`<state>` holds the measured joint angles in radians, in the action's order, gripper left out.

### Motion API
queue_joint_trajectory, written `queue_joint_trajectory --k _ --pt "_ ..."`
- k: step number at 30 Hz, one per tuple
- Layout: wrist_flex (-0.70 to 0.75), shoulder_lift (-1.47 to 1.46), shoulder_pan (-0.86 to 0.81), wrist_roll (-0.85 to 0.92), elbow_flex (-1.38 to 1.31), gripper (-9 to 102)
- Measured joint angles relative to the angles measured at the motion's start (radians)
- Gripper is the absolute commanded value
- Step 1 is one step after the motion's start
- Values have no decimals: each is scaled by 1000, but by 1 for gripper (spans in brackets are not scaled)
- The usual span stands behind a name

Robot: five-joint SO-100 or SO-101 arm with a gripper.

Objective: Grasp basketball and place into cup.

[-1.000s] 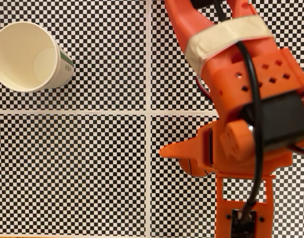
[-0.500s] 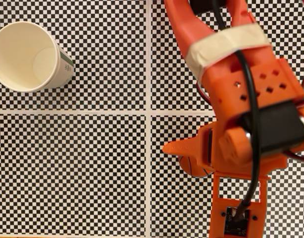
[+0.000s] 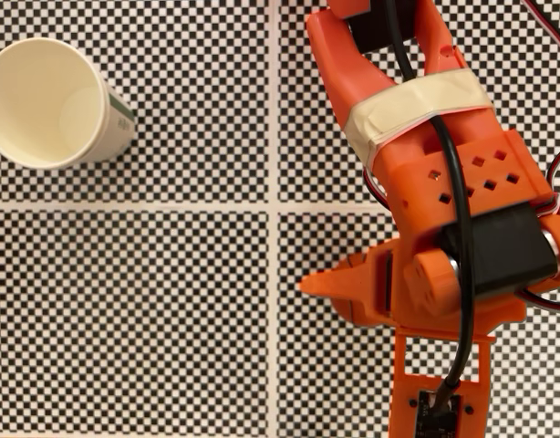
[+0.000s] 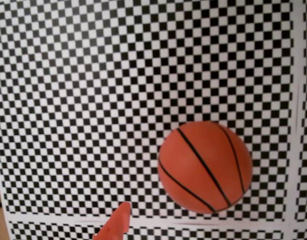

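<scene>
Orange-brown basketball (image 4: pixel 205 167) resting on checkered counter (image 4: pixel 93 100), beside one hand (image 4: pixel 114 226) fingertip; grip state unclear. Cup (image 3: pixel 52 102) far off.

Hidden in the fixed view beneath the orange arm (image 3: pixel 444 228): the basketball (image 4: pixel 205 166), plain only in the wrist view. Cup (image 3: pixel 47 102) clipped at the left edge of the fixed view. Gripper (image 4: pixel 113 226) cut off by the bottom edge of the wrist view, just one fingertip showing, so jaw opening impossible to judge.
</scene>
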<state>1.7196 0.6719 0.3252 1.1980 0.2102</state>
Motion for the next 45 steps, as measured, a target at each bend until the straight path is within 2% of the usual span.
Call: queue_joint_trajectory --k 18,38,45 --pt "0 -158 -15 9 -147 60" --pt "0 -255 -37 18 -155 58" --pt "0 -276 -37 14 -155 46"
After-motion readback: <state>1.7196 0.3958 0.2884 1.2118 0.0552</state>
